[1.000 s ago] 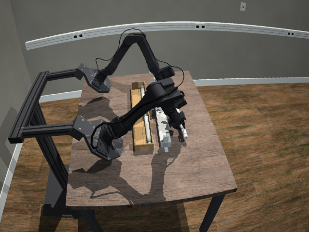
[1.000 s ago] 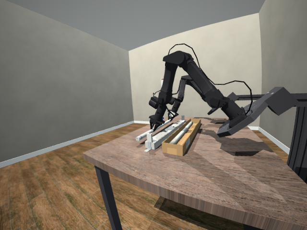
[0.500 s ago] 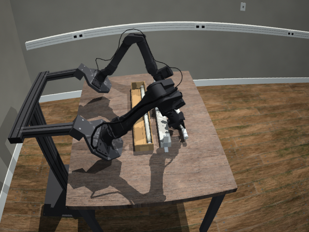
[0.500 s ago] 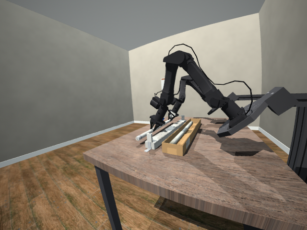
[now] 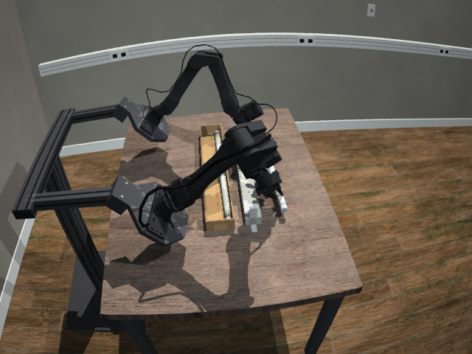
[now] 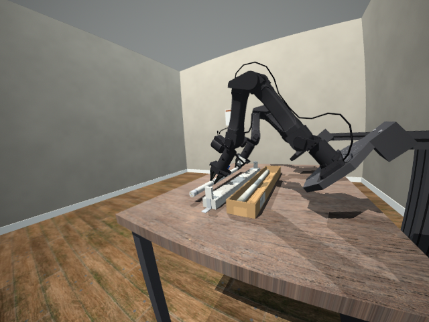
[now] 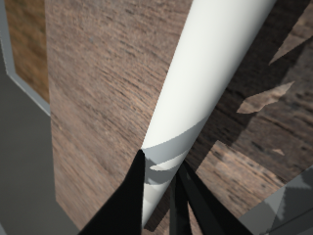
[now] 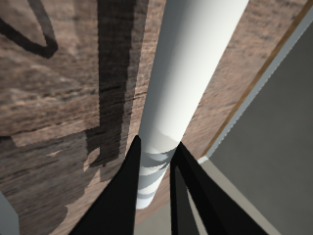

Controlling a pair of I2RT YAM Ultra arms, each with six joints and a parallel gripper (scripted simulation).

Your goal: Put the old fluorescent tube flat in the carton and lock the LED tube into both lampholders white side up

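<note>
Nearest, the close lampholder (image 6: 208,192) rises from the end of the white fixture (image 5: 249,196) (image 6: 232,183) (image 7: 289,211) (image 8: 5,217), a long, boxy channel. Just beside the fixture, the tan cardboard carton (image 5: 219,225) (image 6: 240,209) is set lengthwise on the wood-grained bench (image 5: 297,247) (image 6: 242,242) (image 7: 98,98) (image 8: 73,88); inside it, along one wall, lies the old tube (image 5: 225,190) (image 6: 254,187), apparently already put away there.

On the fixture's other side, the LED tube (image 5: 281,201) (image 6: 202,188) (image 7: 210,59) (image 8: 191,73) is held above the bench, out of both lampholders. Its nearer part is pinched by the left gripper (image 6: 213,180) (image 7: 162,159), closed on it. Beyond, its farther part is gripped by the right gripper (image 5: 276,193) (image 6: 240,162) (image 8: 158,147). Two spaced grips presumably keep the slender, smooth cylinder level and let both ends be brought together to the fixture. Whether its white side faces up cannot be told. The far lampholder (image 5: 254,213) (image 6: 255,164) stands at the fixture's other end, unfilled.
</note>
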